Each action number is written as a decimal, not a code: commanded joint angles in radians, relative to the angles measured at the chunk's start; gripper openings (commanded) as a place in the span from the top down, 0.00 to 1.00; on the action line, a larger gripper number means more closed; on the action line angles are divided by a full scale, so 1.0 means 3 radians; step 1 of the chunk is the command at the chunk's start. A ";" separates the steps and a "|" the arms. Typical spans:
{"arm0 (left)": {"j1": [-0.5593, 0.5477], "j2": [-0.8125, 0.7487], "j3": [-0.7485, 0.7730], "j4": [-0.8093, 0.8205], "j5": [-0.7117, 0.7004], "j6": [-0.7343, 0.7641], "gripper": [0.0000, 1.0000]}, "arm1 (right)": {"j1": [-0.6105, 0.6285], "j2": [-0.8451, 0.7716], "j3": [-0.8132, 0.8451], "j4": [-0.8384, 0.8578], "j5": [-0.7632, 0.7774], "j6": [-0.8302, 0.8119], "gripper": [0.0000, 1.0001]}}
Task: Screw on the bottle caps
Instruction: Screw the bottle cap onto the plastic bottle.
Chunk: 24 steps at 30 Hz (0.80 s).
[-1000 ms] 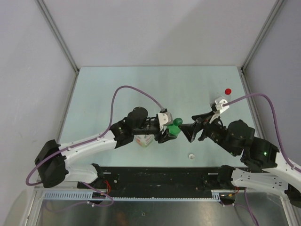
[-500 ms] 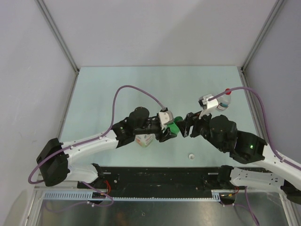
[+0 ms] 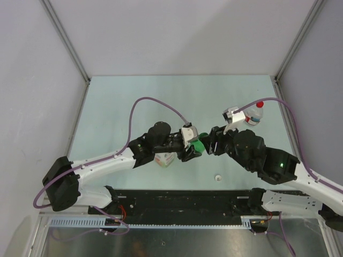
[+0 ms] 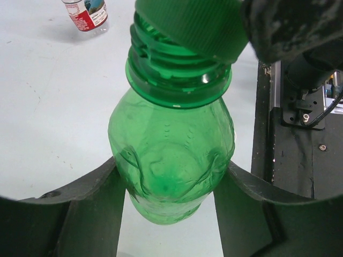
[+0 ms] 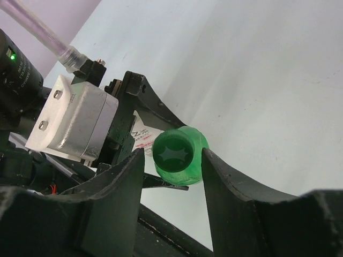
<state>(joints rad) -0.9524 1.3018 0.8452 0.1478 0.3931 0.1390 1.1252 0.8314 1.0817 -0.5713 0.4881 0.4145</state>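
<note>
The table (image 3: 134, 101) carries both arms, which meet at its middle. The left arm (image 3: 107, 160) reaches in from the near left and the right arm (image 3: 268, 160) from the near right, so that one can steady the bottle while the other works on its top.

The left gripper (image 4: 171, 179) is clenched on the belly of the green bottle (image 4: 171, 150), a finger pressed into each side, holding it against the coming twist. A labelled bottle (image 3: 164, 159) stands mostly hidden under that arm. A small clear bottle (image 3: 254, 116) stands far right, out of the way, with the red cap (image 3: 260, 104) on its neck.

The right gripper (image 5: 172, 152) straddles the green cap (image 5: 179, 158), which sits on the green bottle's neck with the threads showing below it, so it looks only started. One finger touches the cap; I cannot tell whether the pincer truly grips it.

The white cap (image 3: 218, 177) lies loose near the front edge, waiting its turn.
</note>
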 commanded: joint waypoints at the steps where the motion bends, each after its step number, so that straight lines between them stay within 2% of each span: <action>1: 0.0011 -0.0005 0.0077 0.0131 -0.0030 -0.0005 1.00 | -0.0061 0.0007 0.0139 0.0062 -0.0009 0.0108 0.49; 12: 0.0012 -0.0015 0.0070 0.0131 -0.0016 -0.0011 1.00 | -0.0175 0.0059 0.0139 0.0084 -0.0255 0.0150 0.52; 24: 0.0012 -0.0016 0.0067 0.0120 0.0046 0.0055 1.00 | -0.0181 0.0102 0.0214 -0.0078 -0.0277 0.0227 0.69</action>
<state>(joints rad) -0.9524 1.3018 0.8452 0.1478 0.3939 0.1394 1.0714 0.8532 1.0878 -0.5774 0.4099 0.4622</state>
